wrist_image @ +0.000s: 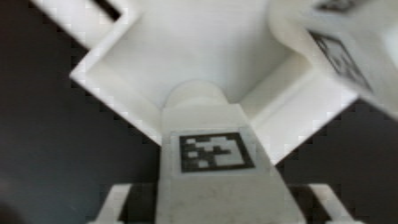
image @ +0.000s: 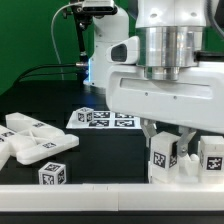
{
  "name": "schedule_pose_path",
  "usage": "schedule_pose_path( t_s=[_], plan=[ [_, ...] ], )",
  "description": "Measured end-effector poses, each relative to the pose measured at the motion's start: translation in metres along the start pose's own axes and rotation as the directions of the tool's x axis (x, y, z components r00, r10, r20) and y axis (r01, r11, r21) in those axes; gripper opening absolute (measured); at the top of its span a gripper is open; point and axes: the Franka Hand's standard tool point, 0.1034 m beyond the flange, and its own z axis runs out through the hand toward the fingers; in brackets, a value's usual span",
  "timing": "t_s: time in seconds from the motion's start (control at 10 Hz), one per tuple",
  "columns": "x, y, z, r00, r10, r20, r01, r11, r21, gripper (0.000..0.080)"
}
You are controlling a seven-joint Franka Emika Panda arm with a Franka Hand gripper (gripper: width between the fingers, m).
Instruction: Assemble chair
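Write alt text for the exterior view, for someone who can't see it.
A white robot arm's tool is down at tagged white chair pieces at the exterior view's right on a black table. More loose pieces lie at its left, the marker board farther back.

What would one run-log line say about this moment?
gripper: closed on tagged chair piece | loose chair pieces: exterior view's left | marker board: flat on table
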Motion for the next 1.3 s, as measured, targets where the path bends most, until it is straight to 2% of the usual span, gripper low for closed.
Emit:
schedule_pose_path(
  t_s=[0.1,0.3,0.5,0.6,0.7,0.8,0.9,1.0,1.1,1.2,1.3],
  plan=[
    [-0.0001,0.0011,0.0015,0.987,0.163,0.010,-0.163,0.987,0.002,0.0288],
    [-0.0009,0.0010,0.0033,0.860,0.506,0.060,-0.507,0.862,0.008,0.0288],
    [-0.0016,0.0010,0.0038,0.767,0.637,0.076,-0.639,0.769,0.005,0.0288],
    [-0.0016,0.0011,0.0038,0.771,0.633,0.075,-0.635,0.772,0.004,0.0288],
    [-0.0023,0.0013,0.0038,0.804,0.590,0.073,-0.592,0.806,0.003,0.0288],
    [-0.0068,0.0030,0.0041,0.885,0.462,0.064,-0.461,0.887,-0.024,0.0288],
    [-0.0042,0.0019,0.0020,0.958,0.281,0.058,-0.281,0.960,-0.011,0.0447],
    [-0.0012,0.0005,-0.0003,0.992,0.116,0.053,-0.116,0.993,0.004,0.0586],
    [-0.0012,0.0010,0.0004,0.996,0.072,0.053,-0.073,0.997,0.005,0.0586],
    [-0.0011,0.0013,0.0007,0.998,0.018,0.052,-0.018,1.000,0.007,0.0636],
    [-0.0007,0.0016,0.0007,0.996,-0.069,0.051,0.068,0.998,0.011,0.0636]
  ],
)
